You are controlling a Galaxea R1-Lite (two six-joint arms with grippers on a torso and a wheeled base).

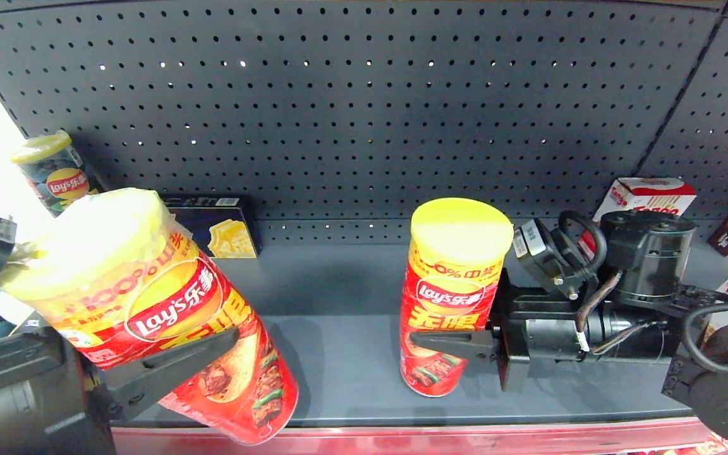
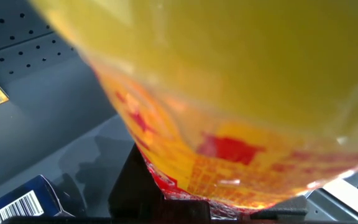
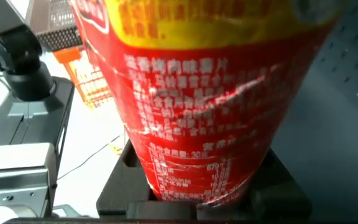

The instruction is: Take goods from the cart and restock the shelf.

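Cans of chips are the goods here, one in each claw. The right claw [image 1: 446, 322] is clamped round the middle of the right can [image 1: 455, 284], which stands upright near the middle of the shelf [image 1: 339, 354], its base apparently on the deck (actual contact cannot be confirmed). Gripping it at mid-body probably guards a tall can against toppling as it is set down. The left claw [image 1: 212, 328] grips the left can [image 1: 149, 303], which is tilted with its lid leaning left, over the near left edge of the shelf and not yet stood up. Far left, by the back panel [image 1: 364, 126], are a small can [image 1: 54, 170] and a dark box [image 1: 218, 224]. More boxes [image 1: 648, 196] stand far right, so the open middle suits both cans.
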